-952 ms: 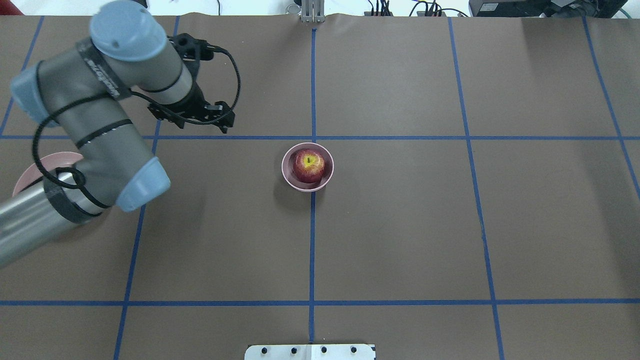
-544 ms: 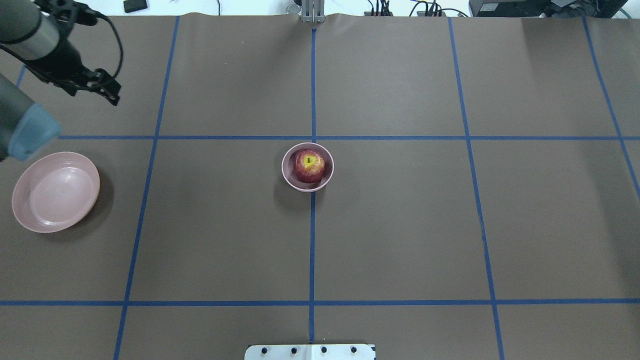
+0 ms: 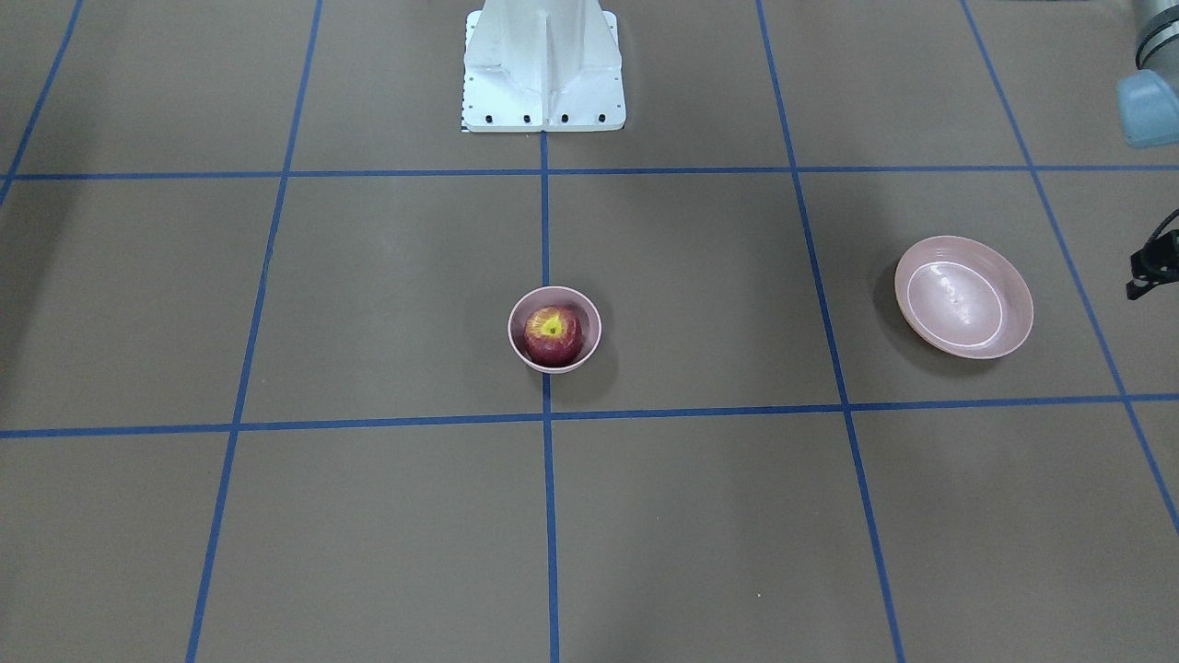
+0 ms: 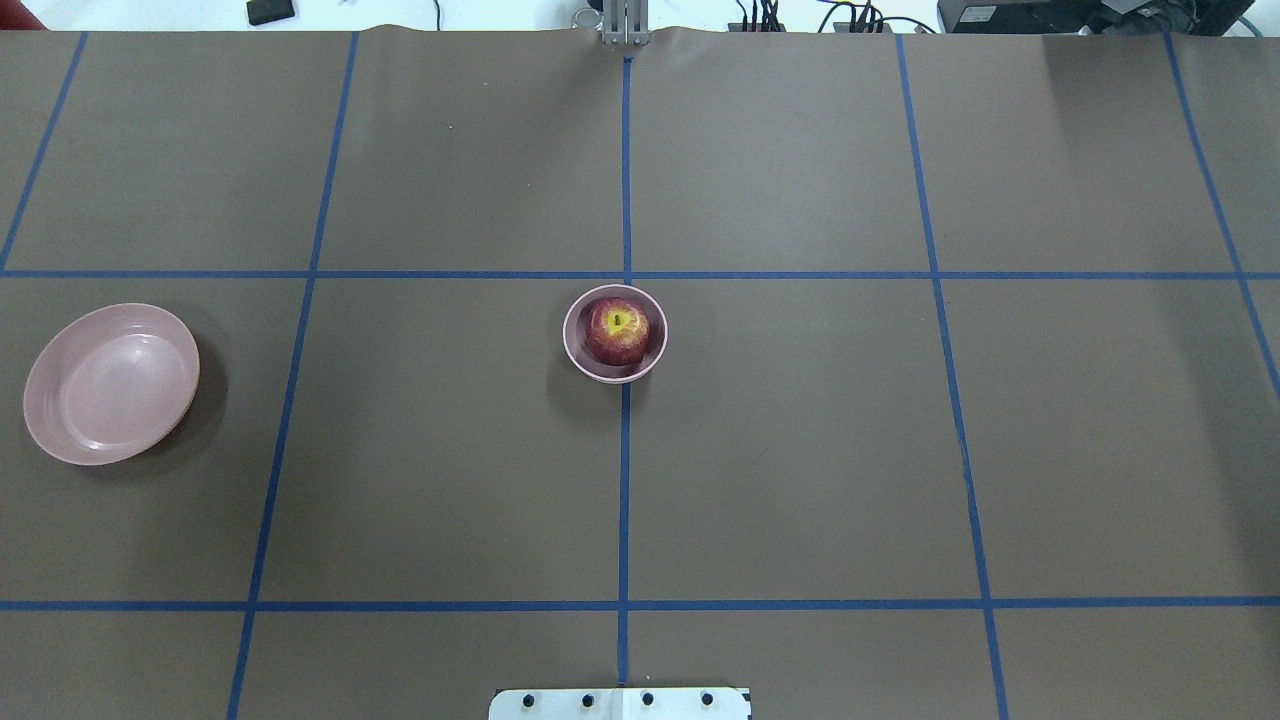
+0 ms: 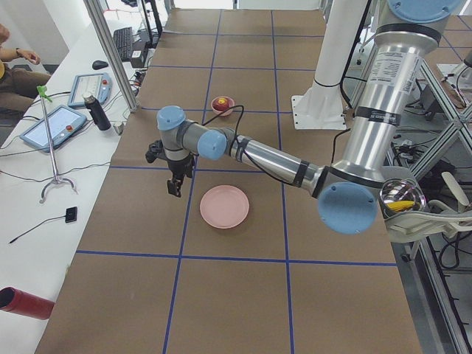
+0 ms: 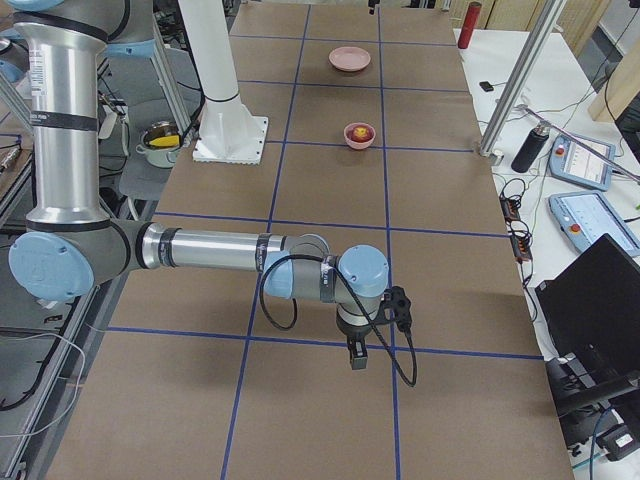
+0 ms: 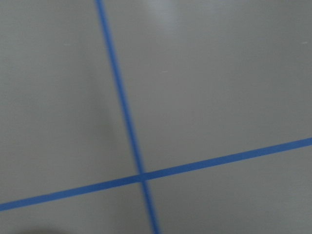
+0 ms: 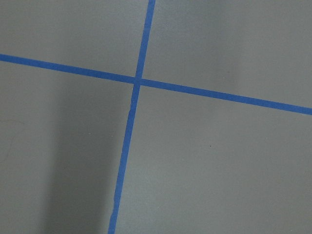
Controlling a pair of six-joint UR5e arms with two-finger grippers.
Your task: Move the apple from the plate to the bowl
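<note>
The dark red apple (image 4: 617, 332) sits inside the small pink bowl (image 4: 572, 352) at the table's middle; it also shows in the front-facing view (image 3: 553, 333). The wide pink plate (image 4: 110, 385) lies empty at the left side and shows in the front-facing view (image 3: 963, 296). My left gripper (image 5: 175, 188) hangs above the table just beyond the plate, away from the bowl; it is open. My right gripper (image 6: 358, 355) hangs over bare table far from both dishes; its state cannot be told. Both wrist views show only table and blue tape.
The robot's white base (image 3: 543, 64) stands at the near middle edge. Blue tape lines grid the brown table. A white bench with tablets and a bottle (image 5: 96, 112) runs along the far edge. A laptop (image 6: 600, 300) sits beyond the table's far edge, toward the right.
My left arm has swung away to the left and out of the overhead view, uncovering the empty plate. The apple and bowl have not moved.
</note>
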